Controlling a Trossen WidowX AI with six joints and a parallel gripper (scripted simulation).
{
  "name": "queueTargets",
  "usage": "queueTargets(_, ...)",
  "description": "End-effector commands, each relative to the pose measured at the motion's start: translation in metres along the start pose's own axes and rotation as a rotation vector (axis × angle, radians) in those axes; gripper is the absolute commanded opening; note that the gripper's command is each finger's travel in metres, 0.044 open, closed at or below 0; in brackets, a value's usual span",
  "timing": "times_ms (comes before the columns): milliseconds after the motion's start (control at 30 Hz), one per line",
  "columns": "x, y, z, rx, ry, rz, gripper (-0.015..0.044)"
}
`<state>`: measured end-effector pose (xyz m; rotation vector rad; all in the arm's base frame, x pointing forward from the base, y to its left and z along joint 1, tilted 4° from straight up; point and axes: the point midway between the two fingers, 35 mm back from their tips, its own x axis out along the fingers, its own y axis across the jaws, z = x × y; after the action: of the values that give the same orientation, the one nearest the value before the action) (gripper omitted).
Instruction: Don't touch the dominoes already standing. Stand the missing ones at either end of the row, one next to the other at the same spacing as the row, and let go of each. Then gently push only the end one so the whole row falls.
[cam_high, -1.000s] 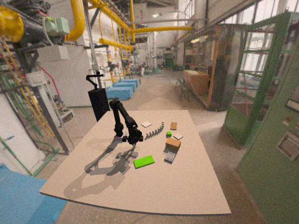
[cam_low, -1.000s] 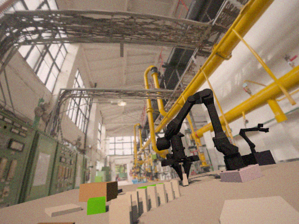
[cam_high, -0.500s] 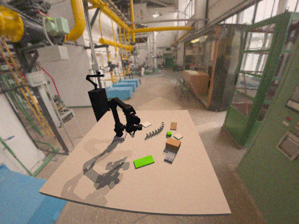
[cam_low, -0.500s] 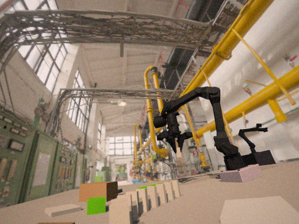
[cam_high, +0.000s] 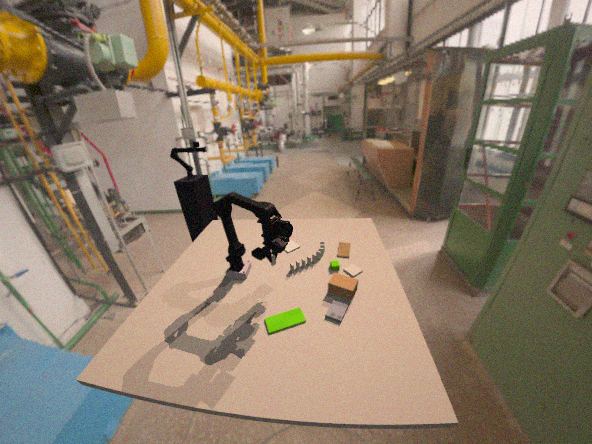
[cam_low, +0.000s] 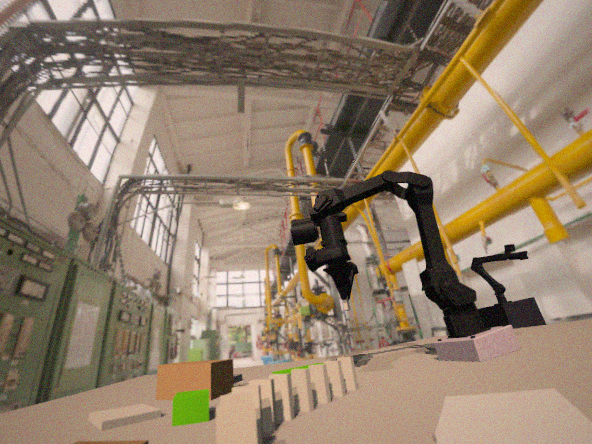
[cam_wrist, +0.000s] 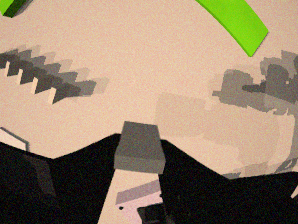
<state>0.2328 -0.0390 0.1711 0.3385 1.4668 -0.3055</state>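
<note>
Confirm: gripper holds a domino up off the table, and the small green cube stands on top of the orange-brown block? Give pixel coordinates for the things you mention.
Not on top: the small green cube (cam_high: 334, 265) (cam_low: 191, 407) sits on the table beside the orange-brown block (cam_high: 342, 285) (cam_low: 184, 380), per the top view. The rest stands.

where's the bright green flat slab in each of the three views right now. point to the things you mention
Top: the green slab (cam_high: 285, 320) (cam_low: 299, 369) (cam_wrist: 235, 22) lies below centre, nearer than the domino row.
Exterior: only a thin green strip, behind the row.
Wrist: upper right, cut off by the top edge.
Shared landmark: the row of standing dominoes (cam_high: 303, 264) (cam_low: 301, 391) (cam_wrist: 36, 86).
</note>
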Motion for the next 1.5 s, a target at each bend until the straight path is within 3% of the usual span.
queueTargets(0, -0.004, 0.069, -0.01, -0.889, -0.013, -0.001, 0.0107)
queueTargets(200, -0.004, 0.096, -0.021, -1.235, -0.016, 0.0, 0.0107)
queueTargets(800, -0.003, 0.096, -0.021, -1.235, -0.016, 0.0, 0.0107)
queueTargets(1467, 0.09, 0.101, -0.014, -1.235, -0.017, 0.0, 0.0107)
